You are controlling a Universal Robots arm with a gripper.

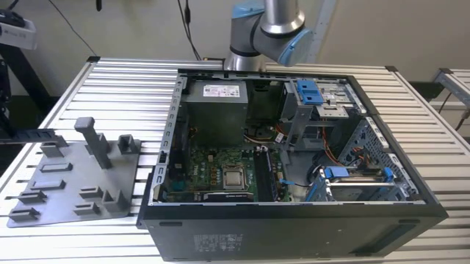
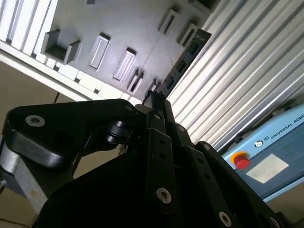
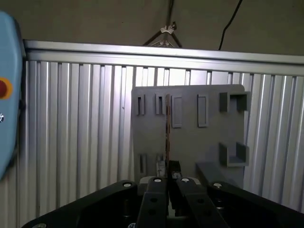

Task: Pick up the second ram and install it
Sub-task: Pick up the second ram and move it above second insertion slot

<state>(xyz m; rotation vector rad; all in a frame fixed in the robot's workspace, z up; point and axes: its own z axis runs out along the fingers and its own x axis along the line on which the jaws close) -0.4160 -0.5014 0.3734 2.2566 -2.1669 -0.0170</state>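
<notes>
On the table (image 1: 110, 82), the tray (image 1: 66, 181) lies at the exterior view's left of the case (image 1: 294, 231), with the arm (image 1: 268, 27) behind the case. Inside it, the power supply (image 1: 214, 107) sits behind the motherboard (image 1: 220, 176). In the first wrist view, the gripper (image 3: 167, 176) holds the ram (image 3: 167, 128) over the tray.

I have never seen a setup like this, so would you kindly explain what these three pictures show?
This is one robot arm working over a slatted metal table. The exterior view looks from off the arm: an open computer case stands on the table, with a grey plastic tray of upright pegs on that view's left. The two wrist views come from cameras riding on the arm. Both show its black pincer closed on the second ram, a thin dark strip, with the grey tray behind it.
</notes>
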